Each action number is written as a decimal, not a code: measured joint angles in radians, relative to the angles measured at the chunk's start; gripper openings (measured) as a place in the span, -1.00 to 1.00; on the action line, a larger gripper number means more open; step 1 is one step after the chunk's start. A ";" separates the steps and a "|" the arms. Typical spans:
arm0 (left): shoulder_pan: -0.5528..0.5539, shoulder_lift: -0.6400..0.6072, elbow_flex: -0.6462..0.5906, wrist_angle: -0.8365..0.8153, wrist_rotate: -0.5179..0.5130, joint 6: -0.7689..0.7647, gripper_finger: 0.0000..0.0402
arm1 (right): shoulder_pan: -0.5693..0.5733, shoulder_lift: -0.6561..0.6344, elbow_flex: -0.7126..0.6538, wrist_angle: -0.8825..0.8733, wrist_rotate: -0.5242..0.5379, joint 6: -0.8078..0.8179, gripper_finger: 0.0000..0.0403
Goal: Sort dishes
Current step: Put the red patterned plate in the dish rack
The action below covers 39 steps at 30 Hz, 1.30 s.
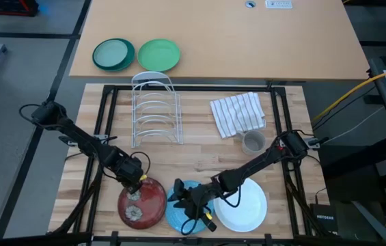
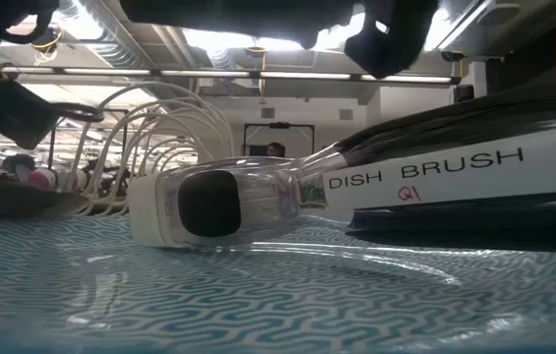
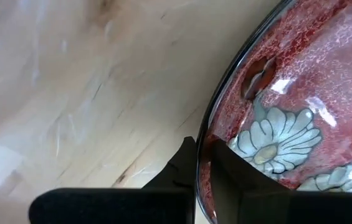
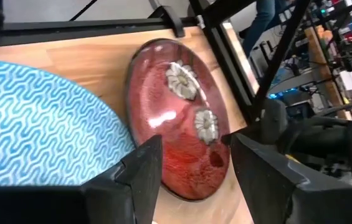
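The dark red plate with pale flowers (image 1: 145, 208) lies at the table's near edge, left of the light blue patterned plate (image 1: 177, 217) and the white plate (image 1: 247, 208). My left gripper (image 1: 136, 186) is shut on the red plate's far rim. My right gripper (image 1: 181, 198) hovers open over the blue plate's left part. In the right wrist view its fingers (image 4: 191, 165) stand wide apart above the blue plate (image 4: 38, 124) and the red plate (image 4: 176, 124), touching nothing. My left gripper pinches the red plate's rim (image 3: 204, 146) on the plate's far side, one finger outside the rim (image 3: 179, 171) and one inside on the plate's face (image 3: 244, 180). The fingers come slanting down from the far left. The plate's near part rests on the table.
A white wire dish rack (image 1: 156, 109) stands at the far middle, with a striped cloth (image 1: 237, 113) and a small grey cup (image 1: 253, 142) to its right. Two green plates (image 1: 136, 55) lie on the farther table. The low view shows a packaged dish brush (image 2: 258, 202) on a blue patterned surface.
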 joint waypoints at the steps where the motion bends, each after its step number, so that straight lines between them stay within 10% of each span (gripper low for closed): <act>1: 0.000 0.000 0.000 -0.003 -0.002 -0.017 -0.93 | 0.000 0.000 0.000 -0.001 0.000 -0.001 -0.03; 27: 0.053 -0.002 -0.003 -0.053 -0.084 -0.167 -0.98 | -0.049 0.190 0.103 0.167 -0.004 -0.019 -0.03; 39: 0.053 -0.003 -0.002 -0.046 -0.084 -0.167 -0.98 | -0.099 0.287 0.345 -0.121 -0.044 0.009 -0.03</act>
